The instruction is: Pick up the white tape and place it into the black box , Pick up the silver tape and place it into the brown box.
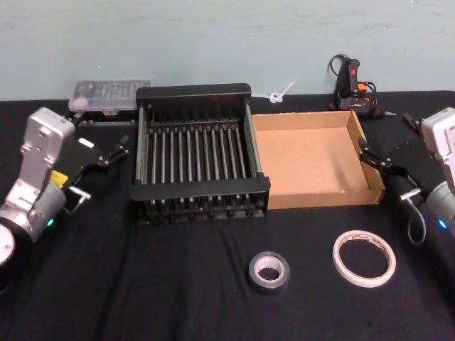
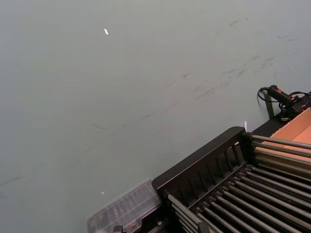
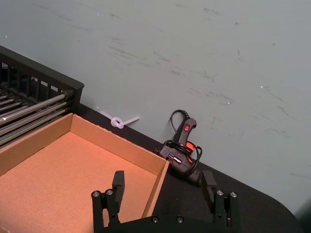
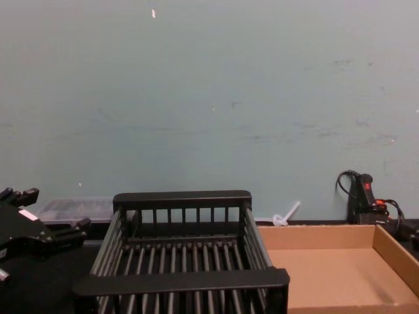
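Nothing is done yet; round white tape roll (image 1: 364, 257) and silvery-grey tape roll (image 1: 269, 271) lie near, black slatted crate (image 1: 199, 94) and brown cardboard tray (image 1: 313, 200) sit empty; left gripper (image 1: 97, 172) and right gripper (image 1: 375, 160) hang wide open.

Matt black plastic black box (image 1: 200, 192), rough cardboard brown box (image 1: 311, 157), glossy silver tape (image 1: 269, 271), black cloth tbl (image 1: 142, 284).
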